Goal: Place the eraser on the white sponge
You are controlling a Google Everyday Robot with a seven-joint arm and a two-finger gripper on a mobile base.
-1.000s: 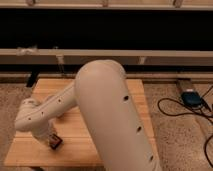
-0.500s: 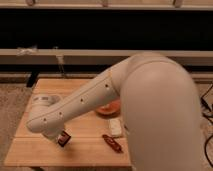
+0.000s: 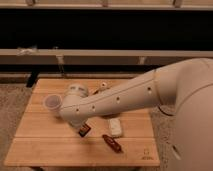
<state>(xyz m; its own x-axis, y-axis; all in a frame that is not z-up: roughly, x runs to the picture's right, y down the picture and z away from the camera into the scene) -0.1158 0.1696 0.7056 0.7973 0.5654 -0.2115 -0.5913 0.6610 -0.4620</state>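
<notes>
Camera view shows a wooden desk (image 3: 40, 150) with a big white robot arm (image 3: 125, 97) reaching across it from 3 o'clock.

At about 9 o'clock on the desk sits a clear cup (image 3: 52, 102). Just beside it is the white wrist of the arm. The end of the arm is near the cup.

Under the end of the arm is the hand (image 3: 81, 128), pointing down at the desk. It looks like the hand is pinching the eraser (image 3: 85, 130), a small black block with a bit of red-orange on it. The eraser sits low, close to the desk top. I cannot tell if it is touching the wood.

At 3 o'clock from the eraser lies the sponge (image 3: 115, 126), a small white soft block. The two are near each other but apart. Nothing lies on the sponge.

At 4 o'clock from the eraser lies a slim red tool (image 3: 112, 143), close to the front edge of the desk.

So the job looks about half done. The eraser seems to be in the hand. It has not been put on the sponge yet. What is left, I think, is to carry it over toward 3 o'clock, set it on top of the sponge, and let go.
</notes>
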